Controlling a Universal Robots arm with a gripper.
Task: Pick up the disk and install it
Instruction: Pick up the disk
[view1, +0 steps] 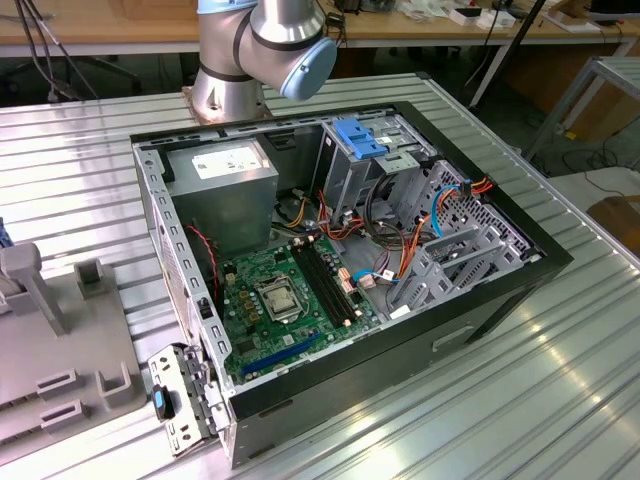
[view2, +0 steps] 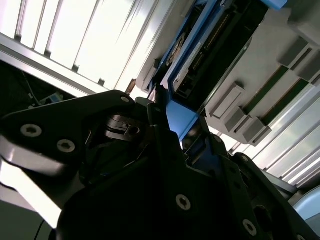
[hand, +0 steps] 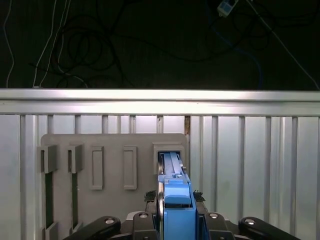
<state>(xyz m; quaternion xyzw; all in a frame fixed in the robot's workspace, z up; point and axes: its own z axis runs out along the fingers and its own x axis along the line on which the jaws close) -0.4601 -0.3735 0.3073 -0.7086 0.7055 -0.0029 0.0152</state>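
Evidently the fingers (view2: 159, 127) appear closed against both faces of the disk (hand: 176, 207). It stands on edge in a slot of the grey rack (hand: 115, 145), propped upright so both faces can be reached. In the exterior view that rack lies at eight o'clock from the open case (view1: 480, 330).

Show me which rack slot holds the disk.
The widest slot, at the row's end: the blue-framed disk stands in it, the jaws of the gripper shut on it. The other four slots are narrower.
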